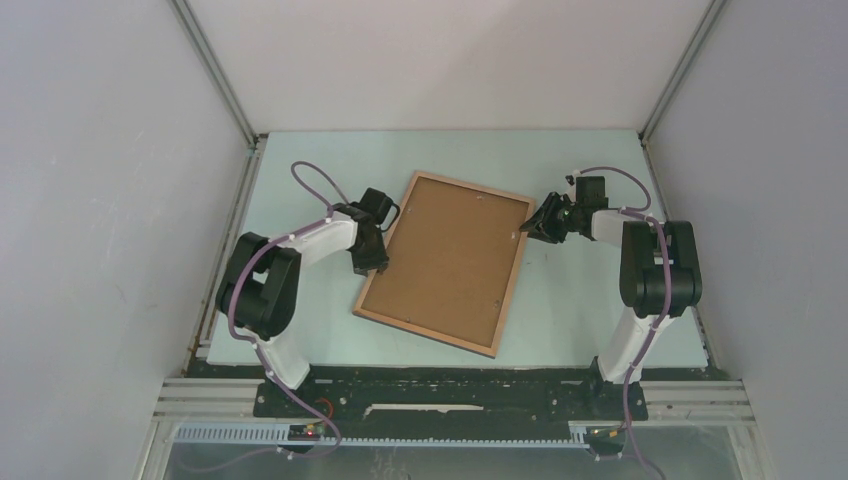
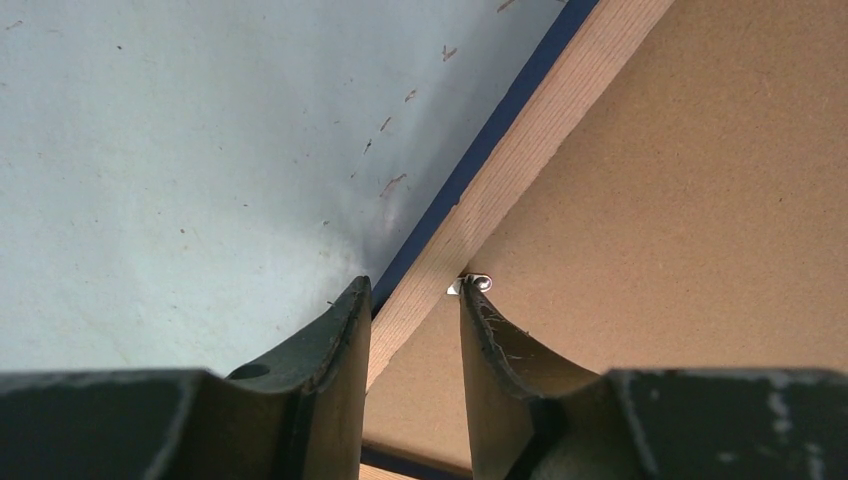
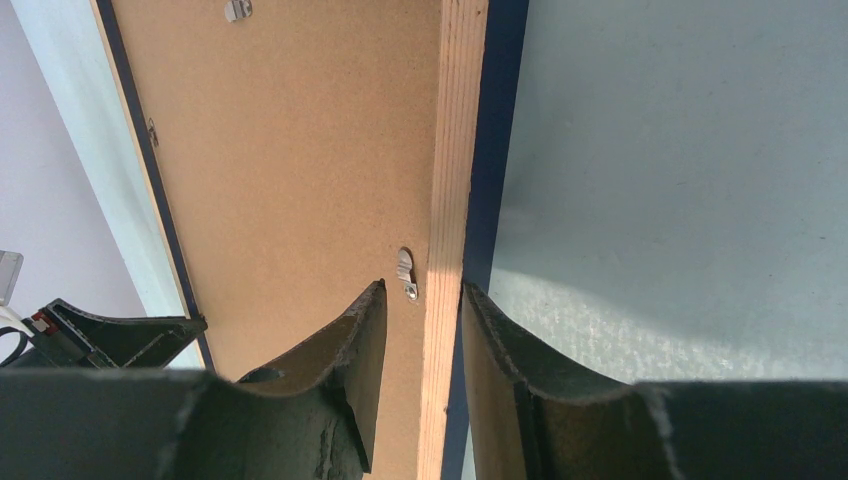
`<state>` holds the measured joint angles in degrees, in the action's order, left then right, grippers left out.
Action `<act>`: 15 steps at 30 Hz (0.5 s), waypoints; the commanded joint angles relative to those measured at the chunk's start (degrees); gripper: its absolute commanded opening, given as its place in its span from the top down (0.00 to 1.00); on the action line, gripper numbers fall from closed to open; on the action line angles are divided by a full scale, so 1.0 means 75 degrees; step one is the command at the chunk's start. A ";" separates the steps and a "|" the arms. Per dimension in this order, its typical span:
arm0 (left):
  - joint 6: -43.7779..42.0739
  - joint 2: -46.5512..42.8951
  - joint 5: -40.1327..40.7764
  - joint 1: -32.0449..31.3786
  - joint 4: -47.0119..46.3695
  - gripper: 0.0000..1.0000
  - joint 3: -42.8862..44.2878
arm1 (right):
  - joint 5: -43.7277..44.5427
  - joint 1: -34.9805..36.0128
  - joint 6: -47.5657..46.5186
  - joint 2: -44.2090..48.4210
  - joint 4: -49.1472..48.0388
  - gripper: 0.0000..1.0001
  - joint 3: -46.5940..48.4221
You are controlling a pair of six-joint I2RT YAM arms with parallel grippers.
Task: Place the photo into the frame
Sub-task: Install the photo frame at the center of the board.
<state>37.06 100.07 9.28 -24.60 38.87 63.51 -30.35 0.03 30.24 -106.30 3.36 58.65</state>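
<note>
Lab test cell: plain white wall panels [image 1: 100, 200], aluminium profile rails [image 1: 215, 70], pale green tabletop [image 1: 580, 310].

The frame [image 3: 447, 150] shows pale, striped wood grain with a dark navy edge; the backing board [image 3: 290, 150] is speckled brown, the table [image 3: 680, 150] pale blue-green.

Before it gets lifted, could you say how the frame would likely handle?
Probably stiff: the frame has straight wooden rails. Likely light, being thin rails around a flat backing board. Held at one rail, it may tilt.
</note>
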 commanded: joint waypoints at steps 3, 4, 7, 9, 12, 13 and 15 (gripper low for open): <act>-0.0007 -0.0406 0.0505 0.0145 0.0055 1.00 0.0046 | -0.0266 0.0058 0.0066 0.0237 -0.0271 0.59 -0.0005; -0.0007 -0.0433 0.0479 0.0150 0.0074 1.00 0.0051 | -0.0256 0.0055 0.0065 0.0250 -0.0247 0.59 -0.0006; 0.0010 -0.0528 0.0448 0.0148 0.0090 1.00 0.0053 | -0.0270 0.0055 0.0051 0.0240 -0.0256 0.59 -0.0008; 0.0016 -0.0605 0.0457 0.0155 0.0090 1.00 0.0055 | -0.0256 0.0060 0.0069 0.0246 -0.0243 0.59 -0.0005; 0.0055 -0.0675 0.0227 0.0225 0.0066 1.00 0.0030 | -0.0260 0.0055 0.0070 0.0251 -0.0230 0.59 -0.0010; 0.0076 -0.0720 0.0147 0.0241 0.0013 1.00 -0.0006 | -0.0267 0.0059 0.0061 0.0234 -0.0236 0.59 -0.0008; 0.0094 -0.0842 0.0087 0.0261 -0.0045 1.00 -0.0060 | -0.0288 0.0061 0.0065 0.0239 -0.0236 0.59 -0.0010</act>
<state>36.60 96.95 10.11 -23.40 39.57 63.48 -31.44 0.14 30.35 -106.30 3.33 58.65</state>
